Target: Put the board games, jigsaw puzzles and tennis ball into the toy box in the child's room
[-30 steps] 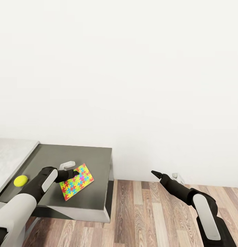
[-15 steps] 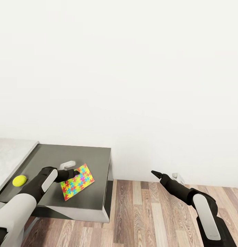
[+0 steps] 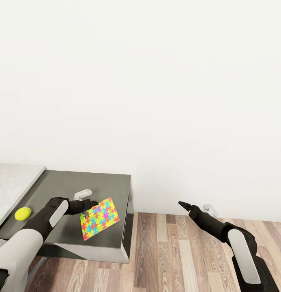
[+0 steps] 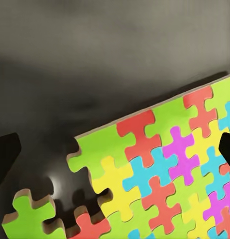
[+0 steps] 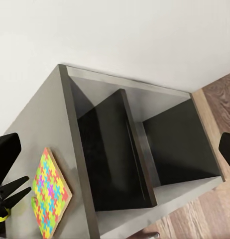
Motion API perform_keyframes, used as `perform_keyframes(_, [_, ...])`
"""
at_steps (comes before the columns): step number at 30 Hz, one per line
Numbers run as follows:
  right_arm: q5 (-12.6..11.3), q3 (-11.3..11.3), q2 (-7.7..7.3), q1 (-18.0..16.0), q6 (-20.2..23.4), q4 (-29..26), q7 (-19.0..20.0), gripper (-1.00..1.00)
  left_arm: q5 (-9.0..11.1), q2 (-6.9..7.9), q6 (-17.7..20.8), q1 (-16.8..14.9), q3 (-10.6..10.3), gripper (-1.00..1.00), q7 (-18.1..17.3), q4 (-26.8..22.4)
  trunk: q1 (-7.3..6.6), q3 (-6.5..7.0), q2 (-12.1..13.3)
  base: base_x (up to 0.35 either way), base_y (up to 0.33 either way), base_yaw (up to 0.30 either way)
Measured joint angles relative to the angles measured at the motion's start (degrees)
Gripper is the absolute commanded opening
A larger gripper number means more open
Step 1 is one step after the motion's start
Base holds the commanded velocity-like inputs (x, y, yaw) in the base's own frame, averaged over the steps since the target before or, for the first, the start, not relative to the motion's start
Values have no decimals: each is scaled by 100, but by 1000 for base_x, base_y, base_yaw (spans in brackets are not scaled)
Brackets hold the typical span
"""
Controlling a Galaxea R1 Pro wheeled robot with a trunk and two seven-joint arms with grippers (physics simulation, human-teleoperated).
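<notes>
One jigsaw puzzle [image 3: 99, 213], a flat square in bright interlocking colours, lies on the dark grey top of the low side unit [image 3: 112, 184], near its front right corner. My left gripper [image 3: 91, 204] is at the puzzle's far-left edge. In the left wrist view its fingers [image 4: 5, 154] stand wide apart and open, with the puzzle [image 4: 165, 164] spread between them. The tennis ball [image 3: 23, 213] rests left of my left forearm. A strip of the pale speckled table [image 3: 8, 178] shows at far left. My right gripper [image 3: 181, 205] hovers open over the floor, away from the unit.
The small white object [image 3: 82, 194] behind the puzzle is part of my left wrist. The right wrist view looks into the unit's open shelves [image 5: 145, 149], which have a dark divider. The wood-plank floor [image 3: 176, 255] spreads to the right, under a plain white wall.
The puzzle has slid to the right on the unit's top and turned slightly. My left gripper has followed it a little. The right arm has not moved.
</notes>
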Motion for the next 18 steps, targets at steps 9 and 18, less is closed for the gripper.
perform_keyframes(9, [0,0,0,0,0,-1,1,100,2,-2,0,0,5,100,-11,0,0,0,0,0,0,0])
perform_keyframes(18, [4,-4,-4,4,-15,-1,1,100,2,-13,0,2,13,100,-14,0,0,0,0,0,0,0])
